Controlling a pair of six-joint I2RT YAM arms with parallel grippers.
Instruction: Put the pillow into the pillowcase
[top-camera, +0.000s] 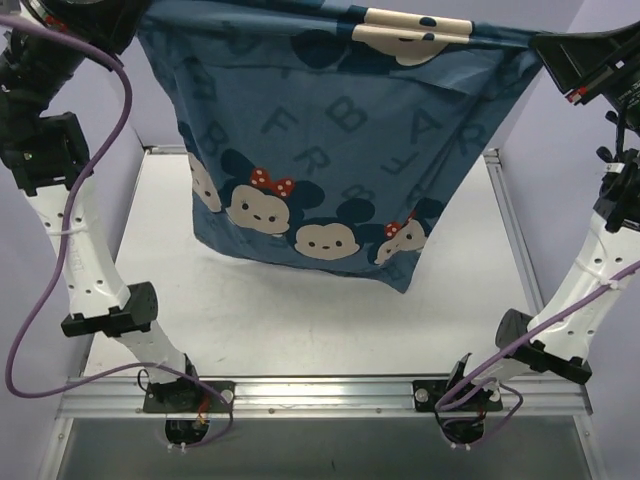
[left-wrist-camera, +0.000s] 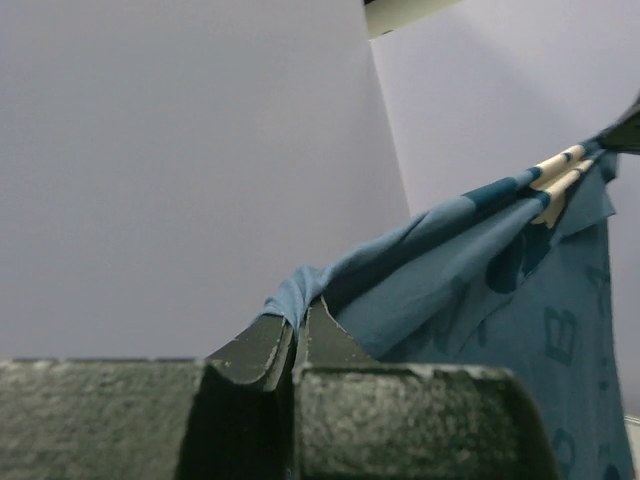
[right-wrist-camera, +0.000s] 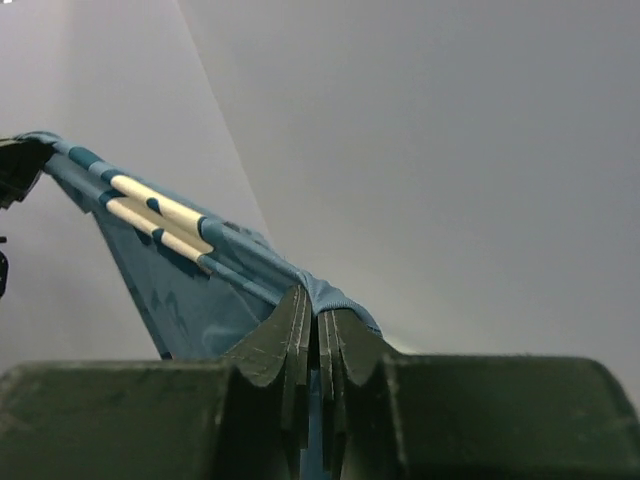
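Two grips hold: above the bench (top-camera: 300, 320), the left end effector (left-wrist-camera: 297, 335) and right end effector (right-wrist-camera: 315, 320) each clamp shut on a top corner of the pillowcase (top-camera: 340, 130), hung stretched over the far half. No pillow shows; it may already be inside, but I cannot tell.

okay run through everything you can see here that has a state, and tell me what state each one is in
pillowcase: held up, top edge stretched taut between both grippers, the rest hanging down over the table
left gripper: shut on one top corner of the pillowcase
right gripper: shut on the other top corner
pillow: not visible; cannot tell whether it is inside
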